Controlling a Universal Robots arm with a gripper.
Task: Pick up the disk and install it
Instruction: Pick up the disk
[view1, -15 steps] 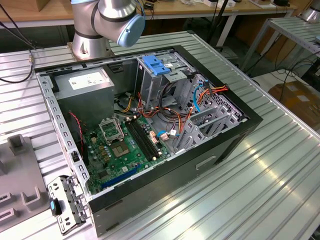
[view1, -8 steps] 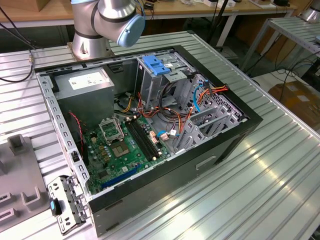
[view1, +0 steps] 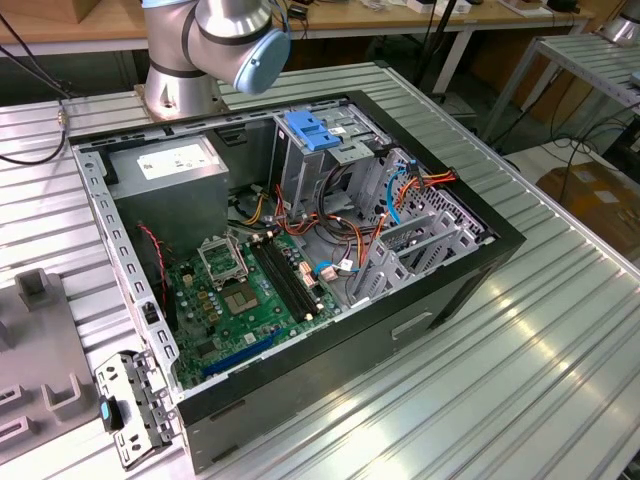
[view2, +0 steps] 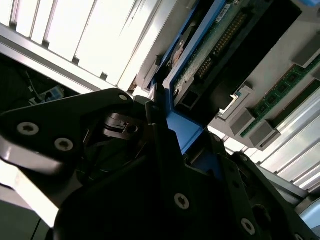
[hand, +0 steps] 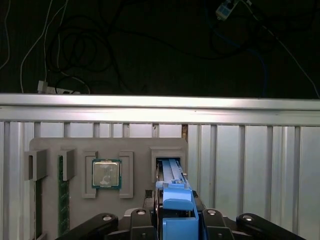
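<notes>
In both wrist views my gripper (hand: 177, 220) is shut on the disk (hand: 176, 197). Its dark fingers (hand: 212, 222) flank the disk's bright blue carrier. The disk stands on edge at its slot in the grey holder tray (hand: 135, 145); I cannot tell whether it still touches the slot. In the second wrist view the disk (view2: 220, 45) shows its green circuit board and connector pins inside the blue frame, with my gripper (view2: 167, 125) clamped on the frame's end. In the exterior view the open computer case (view1: 300, 250) lies on the ribbed metal table.
The holder tray also carries a processor chip (hand: 106, 174) and a memory stick (hand: 62, 195). Inside the case are a motherboard (view1: 240, 290), a grey power supply (view1: 165, 165), a light-blue bracket (view1: 315, 130) on the drive cage, and loose cables (view1: 400, 190). The arm's base (view1: 215, 40) stands behind the case.
</notes>
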